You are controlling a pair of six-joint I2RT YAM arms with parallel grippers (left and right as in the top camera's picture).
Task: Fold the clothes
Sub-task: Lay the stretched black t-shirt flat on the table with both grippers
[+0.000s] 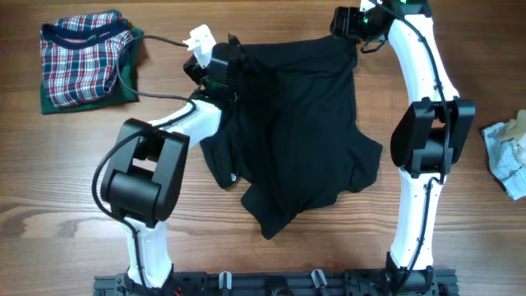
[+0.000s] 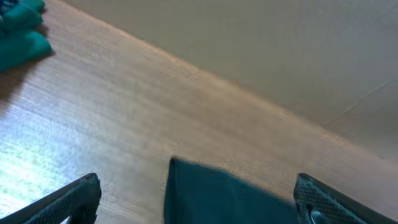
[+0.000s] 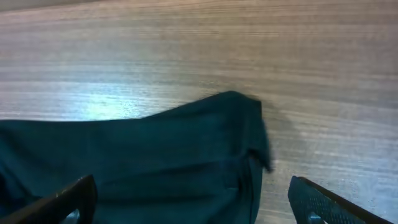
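Observation:
The clothes, a large black shirt [image 1: 296, 131], lie spread and rumpled across the middle of the table. My left gripper [image 1: 228, 62] is at the shirt's far left corner. In the left wrist view its fingers [image 2: 68, 199] stand wide apart, the gripper [image 2: 196, 202] open, and a corner of black fabric [image 2: 217, 196] lies flat on the wood between them. My right gripper [image 1: 346, 28] is at the far right corner. The right wrist view has that gripper [image 3: 193, 202] open too, above the shirt's edge [image 3: 155, 155], which rests on the table.
A folded plaid garment [image 1: 82, 64] on a green cloth [image 2: 22, 31] lies at the far left of the wooden table [image 1: 57, 189]. At the right edge sits a small pale blue and white cloth [image 1: 509, 156]. The arms' bases stand along the near edge.

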